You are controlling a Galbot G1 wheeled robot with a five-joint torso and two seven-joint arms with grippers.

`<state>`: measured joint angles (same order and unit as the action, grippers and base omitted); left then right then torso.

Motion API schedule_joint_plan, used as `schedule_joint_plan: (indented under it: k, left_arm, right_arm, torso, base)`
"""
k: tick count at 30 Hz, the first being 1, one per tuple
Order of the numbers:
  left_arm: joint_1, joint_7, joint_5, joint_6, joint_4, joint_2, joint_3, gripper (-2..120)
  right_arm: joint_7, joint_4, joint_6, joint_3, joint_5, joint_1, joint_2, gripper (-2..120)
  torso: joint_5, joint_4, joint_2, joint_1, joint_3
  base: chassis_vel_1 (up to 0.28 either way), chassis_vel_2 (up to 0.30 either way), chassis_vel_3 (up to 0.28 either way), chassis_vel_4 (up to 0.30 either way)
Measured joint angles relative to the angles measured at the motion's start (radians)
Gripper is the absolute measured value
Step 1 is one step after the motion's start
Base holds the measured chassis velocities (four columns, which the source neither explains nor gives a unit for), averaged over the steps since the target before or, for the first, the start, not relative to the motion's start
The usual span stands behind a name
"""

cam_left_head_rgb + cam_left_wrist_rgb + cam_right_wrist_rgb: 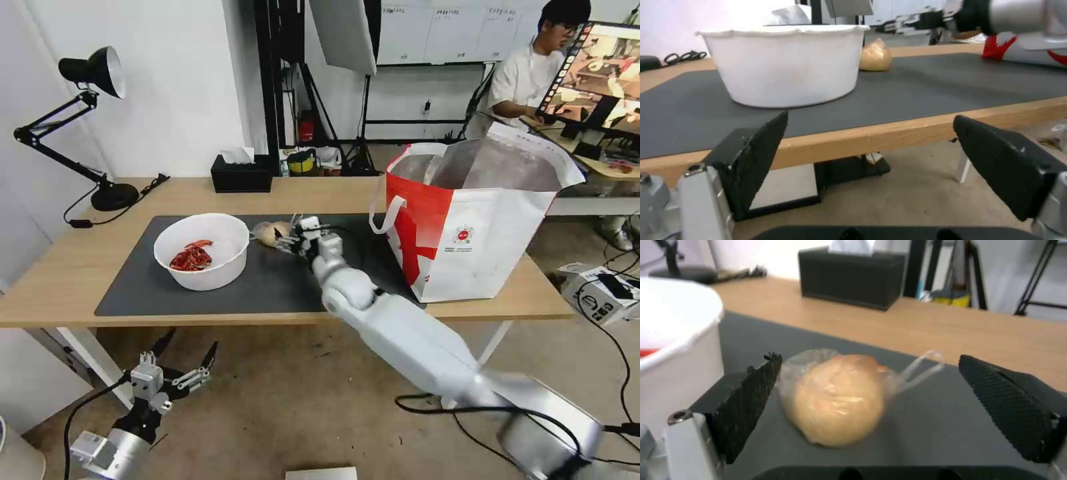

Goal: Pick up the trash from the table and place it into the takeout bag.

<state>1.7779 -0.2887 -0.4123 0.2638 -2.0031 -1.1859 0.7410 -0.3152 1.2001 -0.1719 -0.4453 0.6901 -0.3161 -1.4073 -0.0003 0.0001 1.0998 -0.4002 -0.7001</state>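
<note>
A clear bag around a beige lump (270, 232) (835, 396) (875, 56) lies on the dark grey mat (267, 280) of the table (80, 267). My right gripper (288, 239) (867, 406) is open at the lump, one finger on each side, not closed on it. Left of it stands the white round bowl (202, 250) (784, 63) holding red shells (191, 256). The red-and-white takeout bag (473, 220) stands open on the table's right end. My left gripper (187, 357) (871, 163) hangs open below the table's front edge.
A black tissue box (241, 175) (851, 278) and a black desk lamp (87, 127) stand along the table's back. Cables lie on the floor at the right. A person sits at a monitor behind the takeout bag.
</note>
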Motion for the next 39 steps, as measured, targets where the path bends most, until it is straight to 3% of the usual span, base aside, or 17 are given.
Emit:
schedule_joint_plan:
  k: [3,9,19,29,33,39]
  left_arm:
    - [-0.001,0.001,-0.006,0.000,-0.001,0.006,0.007,100]
    - [-0.001,0.002,-0.009,0.000,-0.002,0.005,0.013,100]
    - [-0.006,0.001,-0.007,0.012,0.006,-0.005,0.005,100]
    - [0.002,0.001,-0.005,0.013,0.001,-0.009,0.008,100]
    - [0.006,0.001,-0.004,0.014,-0.004,-0.010,0.008,100]
    - [0.019,0.001,-0.001,0.014,-0.012,-0.016,0.013,100]
  right_arm:
    - [0.025,-0.090,-0.021,0.000,0.002,0.040,-0.060,100]
    - [0.044,-0.177,-0.036,0.010,-0.012,0.069,-0.108,100]
    - [0.111,-0.293,-0.079,0.013,-0.043,0.110,-0.143,100]
    - [0.135,-0.324,-0.138,0.011,-0.056,0.112,-0.161,100]
    - [0.135,-0.336,-0.148,0.013,-0.056,0.112,-0.164,96]
    - [0.137,-0.327,-0.147,0.016,-0.056,0.109,-0.154,75]
  torso:
    - [-0.0001,0.0000,0.000,0.000,0.000]
    - [0.0000,0.0001,0.000,0.000,0.000]
    - [0.0002,-0.0002,0.000,0.000,0.000]
    - [0.0002,-0.0001,0.000,0.000,0.000]
    - [0.0003,-0.0001,0.000,0.000,0.000]
    - [0.0003,0.0001,0.000,0.000,0.000]
  base:
    - [0.000,0.000,0.000,0.000]
    - [0.000,0.000,0.000,0.000]
    - [0.000,0.000,0.000,0.000]
    - [0.000,0.000,0.000,0.000]
    - [0.000,0.000,0.000,0.000]
    - [0.000,0.000,0.000,0.000]
